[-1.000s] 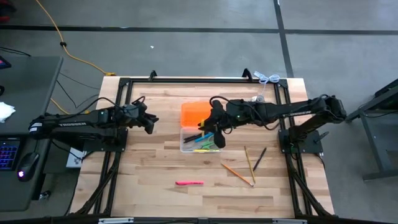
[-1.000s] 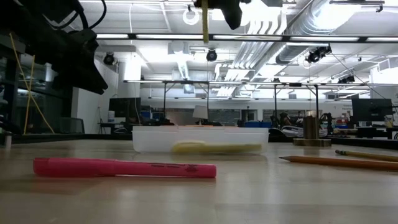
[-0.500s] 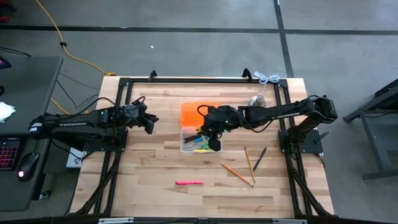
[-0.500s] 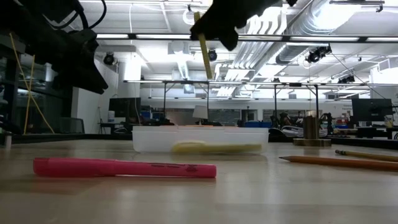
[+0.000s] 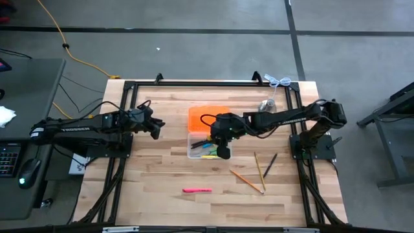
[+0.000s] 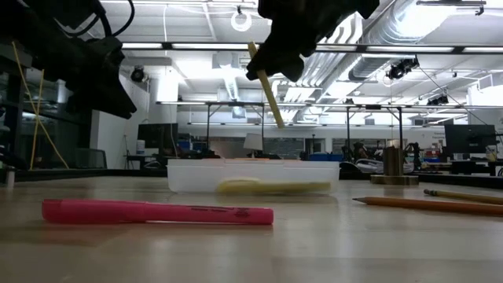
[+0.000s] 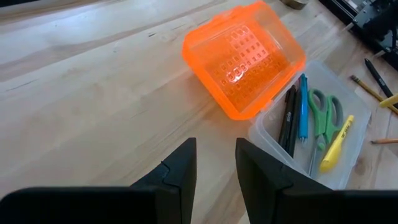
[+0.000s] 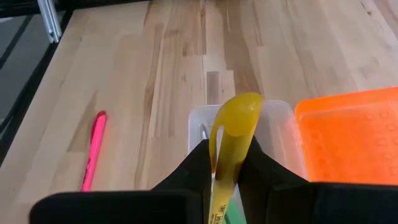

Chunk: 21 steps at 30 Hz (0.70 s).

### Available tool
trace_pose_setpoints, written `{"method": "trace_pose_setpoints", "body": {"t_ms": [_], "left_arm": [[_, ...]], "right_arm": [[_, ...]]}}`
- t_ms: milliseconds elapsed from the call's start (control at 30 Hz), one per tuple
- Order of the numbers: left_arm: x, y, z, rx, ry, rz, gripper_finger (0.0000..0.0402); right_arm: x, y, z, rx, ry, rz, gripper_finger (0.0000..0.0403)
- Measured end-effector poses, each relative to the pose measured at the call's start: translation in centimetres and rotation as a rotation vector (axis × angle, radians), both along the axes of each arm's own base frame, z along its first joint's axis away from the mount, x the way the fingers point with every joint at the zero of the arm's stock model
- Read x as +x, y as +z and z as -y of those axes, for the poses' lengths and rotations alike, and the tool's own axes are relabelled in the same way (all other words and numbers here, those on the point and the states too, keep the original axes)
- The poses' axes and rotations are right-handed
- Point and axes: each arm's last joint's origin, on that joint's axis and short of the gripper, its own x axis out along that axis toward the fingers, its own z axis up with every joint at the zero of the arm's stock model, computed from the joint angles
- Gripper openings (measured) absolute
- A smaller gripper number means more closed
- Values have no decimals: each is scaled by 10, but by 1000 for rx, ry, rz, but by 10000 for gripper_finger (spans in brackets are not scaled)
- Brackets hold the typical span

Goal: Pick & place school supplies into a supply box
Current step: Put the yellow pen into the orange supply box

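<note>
The supply box is a clear tray [image 5: 202, 147] with its orange lid [image 5: 207, 118] open toward the far edge. In the left wrist view the tray [image 7: 311, 127] holds black pens, a blue pen, green-handled scissors and a yellow marker. My right gripper [image 5: 222, 153] hovers over the tray's right part, shut on another yellow marker [image 6: 269, 90]. My left gripper [image 5: 157, 127] waits left of the box above the table, its fingers [image 7: 180, 171] a narrow gap apart. My right gripper pinches the yellow marker [image 8: 231, 134] between its two fingers, near the marker's upper end [image 6: 255, 53]. The fingers come from above. The marker is lifted clear and hangs slanted below the fingers, its lower tip [image 6: 280, 123] above the tray.
A pink highlighter [image 5: 196, 190] lies near the near edge. Two wooden pencils [image 5: 246, 181] [image 5: 259, 169] and a black pen [image 5: 270, 166] lie right of the box. A silver bell-shaped object [image 5: 266, 104] stands at the far right. Bare wood lies left of the box.
My right gripper has come lower over the tray, and it has tipped. The yellow marker in it has gone from hanging upright to slanting, and its lower tip has come down toward the tray.
</note>
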Motion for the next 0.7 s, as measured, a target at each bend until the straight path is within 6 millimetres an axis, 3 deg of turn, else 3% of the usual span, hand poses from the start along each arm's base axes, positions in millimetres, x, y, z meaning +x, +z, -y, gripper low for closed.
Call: {"method": "trace_pose_setpoints", "body": {"t_ms": [233, 700], "left_arm": [[0, 0, 0, 2, -2, -1, 140], [0, 0, 0, 2, -2, 1, 140]], "right_arm": [[5, 15, 0, -57, 36, -58, 46], [44, 23, 0, -193, 154, -274, 48]]}}
